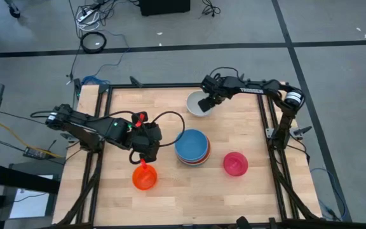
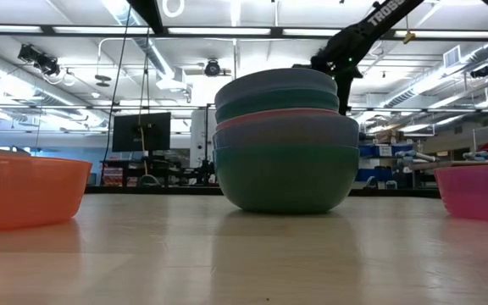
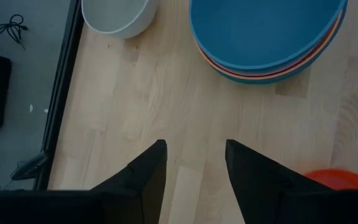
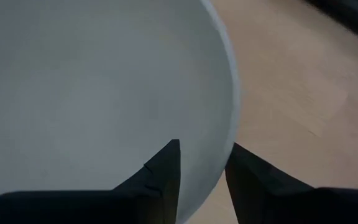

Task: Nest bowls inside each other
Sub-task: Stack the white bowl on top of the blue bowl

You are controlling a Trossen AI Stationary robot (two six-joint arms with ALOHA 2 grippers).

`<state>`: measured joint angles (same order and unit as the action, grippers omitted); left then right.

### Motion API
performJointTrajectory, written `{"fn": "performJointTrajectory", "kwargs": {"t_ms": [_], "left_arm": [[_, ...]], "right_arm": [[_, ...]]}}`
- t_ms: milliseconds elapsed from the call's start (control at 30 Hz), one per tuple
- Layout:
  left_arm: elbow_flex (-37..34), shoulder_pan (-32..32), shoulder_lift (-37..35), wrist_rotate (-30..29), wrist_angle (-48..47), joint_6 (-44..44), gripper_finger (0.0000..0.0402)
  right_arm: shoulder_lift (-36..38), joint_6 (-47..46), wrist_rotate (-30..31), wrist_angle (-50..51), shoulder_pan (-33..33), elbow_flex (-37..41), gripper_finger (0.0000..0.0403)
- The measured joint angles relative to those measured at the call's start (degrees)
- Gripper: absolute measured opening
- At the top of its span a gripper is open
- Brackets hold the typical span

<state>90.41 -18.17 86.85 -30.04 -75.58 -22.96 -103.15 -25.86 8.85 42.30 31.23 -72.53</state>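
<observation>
Right gripper point(image 4: 202, 163): fingers straddling rim of round white plastic bowl point(image 1: 197, 104), far side of table. Left gripper point(image 3: 194, 158): open, empty, beside round orange plastic bowl point(image 1: 143, 177). Nested blue-topped bowl stack point(image 1: 192, 147) centre; magenta bowl point(image 1: 235, 163) right

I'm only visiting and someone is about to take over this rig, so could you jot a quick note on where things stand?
Right gripper: fingers astride the white bowl rim at the table's far side, one inside, one outside; grip not confirmed.
Left gripper: open, empty, above bare table between the orange bowl and the stack.
Done: several bowls nested mid-table, blue on top.
Left: the white, orange and magenta bowl sit loose.
</observation>
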Motion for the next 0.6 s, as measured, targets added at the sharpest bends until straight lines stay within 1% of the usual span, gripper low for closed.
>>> {"fn": "performJointTrajectory", "kwargs": {"t_ms": [100, 167, 333, 467, 600], "left_arm": [[0.0, 0.0, 0.0, 0.0, 0.1, 0.0, 0.0172], [0.0, 0.0, 0.0, 0.0, 0.3, 0.0, 0.0172], [0.0, -0.1, 0.0, -0.1, 0.3, 0.1, 0.0172], [0.0, -0.2, 0.0, -0.3, 0.2, 0.1, 0.0172], [0.0, -0.3, 0.0, -0.4, -2.0, -0.9, 0.0172]], "right_arm": [[-1.0, 0.1, -1.1, 0.2, 0.3, 0.0, 0.0097], [-1.5, 0.4, -1.1, -0.5, 0.3, 0.1, 0.0082], [-1.8, 2.8, -1.9, -2.2, 0.3, 0.0, 0.0013], [-0.8, 3.5, -2.1, -3.3, 0.3, 0.0, 0.0005], [2.2, 4.7, -1.6, -3.9, 0.2, 0.0, 0.0001]]}}
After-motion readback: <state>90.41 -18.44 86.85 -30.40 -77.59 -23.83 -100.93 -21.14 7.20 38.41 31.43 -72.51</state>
